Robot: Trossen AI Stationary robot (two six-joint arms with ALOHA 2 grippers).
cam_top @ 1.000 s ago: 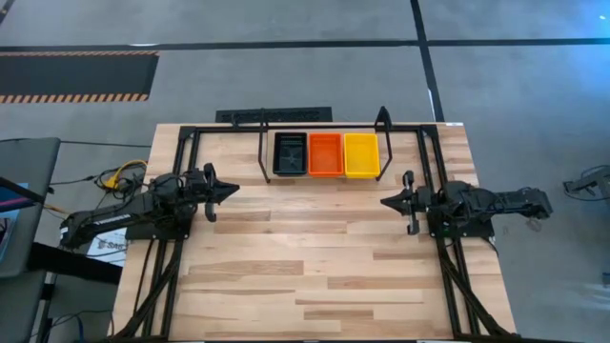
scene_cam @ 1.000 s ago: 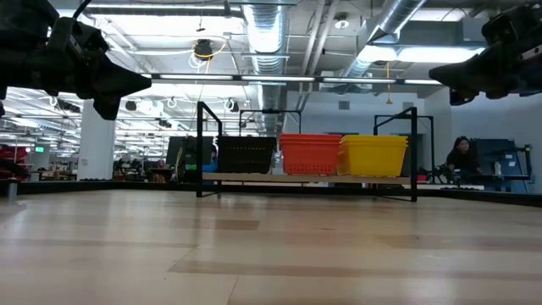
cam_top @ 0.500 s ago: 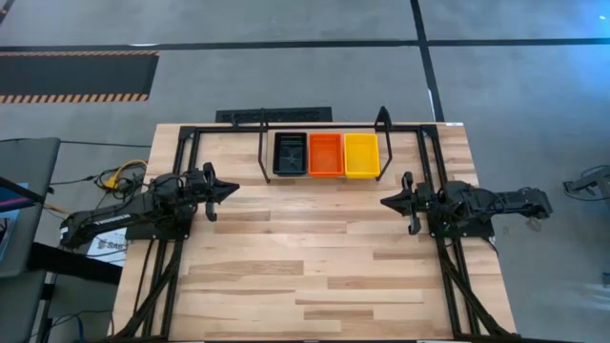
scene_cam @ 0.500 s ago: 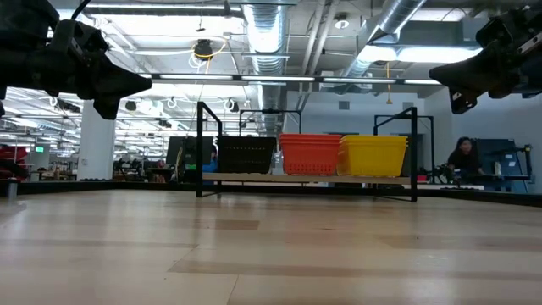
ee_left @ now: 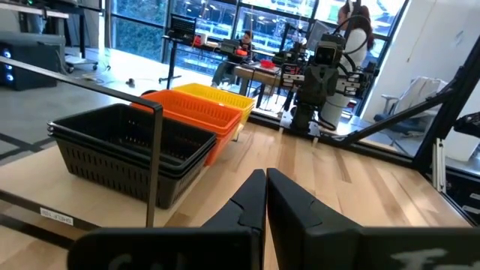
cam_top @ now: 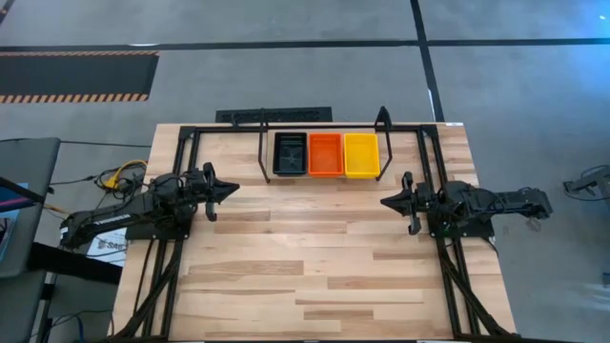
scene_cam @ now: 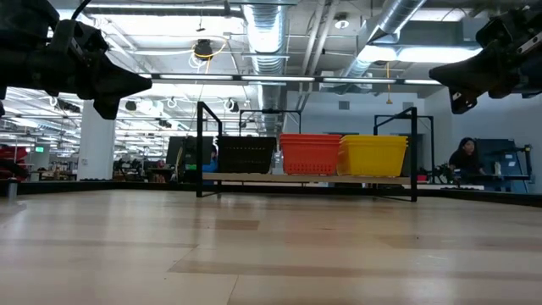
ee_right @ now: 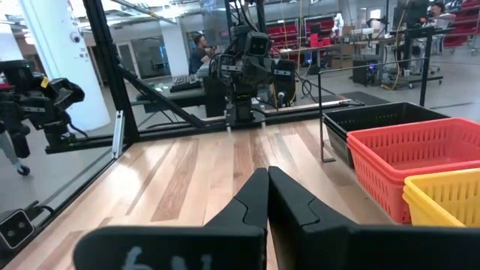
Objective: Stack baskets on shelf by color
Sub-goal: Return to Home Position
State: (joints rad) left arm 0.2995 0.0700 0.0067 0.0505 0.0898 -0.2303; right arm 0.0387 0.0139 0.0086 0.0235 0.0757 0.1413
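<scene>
Two arms hang over the worktop (cam_top: 315,257), well short of the shelf. The left tool (cam_top: 233,190) is at mid left of the high view and the right tool (cam_top: 384,201) at mid right, each with fingers pressed together on nothing. Parking well, I judge, means drawing each arm straight back, never sweeping toward the shelf (cam_top: 261,152) at upper centre. There the black baskets (cam_top: 291,153), red-orange baskets (cam_top: 325,154) and yellow baskets (cam_top: 361,154) sit stacked side by side.

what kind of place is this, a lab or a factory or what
Probably an open-plan robotics lab or workshop: exposed ducts overhead, a person at a desk behind the table, and taped lines on a concrete floor.
</scene>
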